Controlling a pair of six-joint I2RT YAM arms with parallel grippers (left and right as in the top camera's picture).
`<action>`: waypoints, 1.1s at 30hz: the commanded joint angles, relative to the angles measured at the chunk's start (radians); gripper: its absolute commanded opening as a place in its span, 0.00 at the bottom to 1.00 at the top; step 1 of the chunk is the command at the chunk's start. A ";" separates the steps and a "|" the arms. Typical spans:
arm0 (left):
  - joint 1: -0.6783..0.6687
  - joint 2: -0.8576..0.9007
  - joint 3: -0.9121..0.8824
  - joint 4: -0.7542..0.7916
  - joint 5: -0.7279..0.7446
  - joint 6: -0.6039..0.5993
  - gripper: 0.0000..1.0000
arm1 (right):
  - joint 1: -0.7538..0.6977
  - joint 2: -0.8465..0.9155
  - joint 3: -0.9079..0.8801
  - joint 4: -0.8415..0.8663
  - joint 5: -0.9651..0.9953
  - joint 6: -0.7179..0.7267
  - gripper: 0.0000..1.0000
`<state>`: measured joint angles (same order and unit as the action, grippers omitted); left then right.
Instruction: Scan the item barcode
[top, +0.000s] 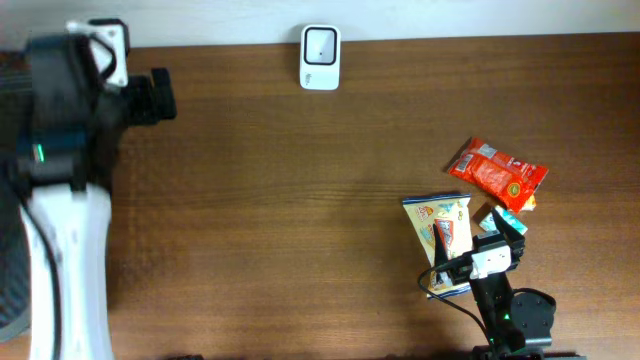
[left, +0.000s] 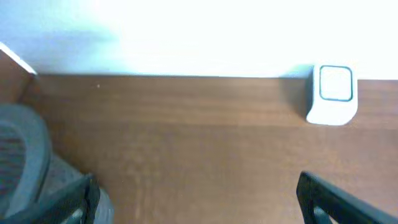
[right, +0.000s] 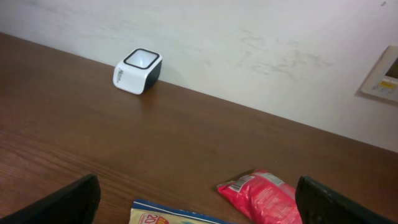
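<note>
Plastic-film packs, red pack (top: 497, 172) and yellow pack (top: 440, 222), by the bench (top: 300, 200) right near corner; scanner (top: 320, 57) at far edge. Likely light, crinkly, slippery — pinch a sealed edge. Wide open, empty — left fingers (left: 339, 200), right fingers (right: 65, 202).

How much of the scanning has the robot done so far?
Nothing looks done yet. The red snack packet and the yellow-blue packet lie far from the barcode scanner. The right end effector hovers open near them, holding nothing. Left: pick one up and show its barcode to the scanner.
</note>
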<state>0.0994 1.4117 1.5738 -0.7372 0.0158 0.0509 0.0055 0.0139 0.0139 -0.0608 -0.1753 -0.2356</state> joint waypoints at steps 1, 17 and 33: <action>0.002 -0.194 -0.330 0.153 0.019 0.027 0.99 | 0.003 -0.010 -0.008 -0.003 0.003 0.007 0.99; -0.046 -1.094 -1.434 0.805 0.022 0.247 0.99 | 0.003 -0.010 -0.008 -0.003 0.003 0.007 0.99; -0.067 -1.407 -1.565 0.652 -0.027 0.322 0.99 | 0.003 -0.010 -0.008 -0.003 0.003 0.007 0.99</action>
<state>0.0372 0.0372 0.0147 -0.0811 0.0013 0.3565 0.0063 0.0135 0.0139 -0.0605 -0.1749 -0.2359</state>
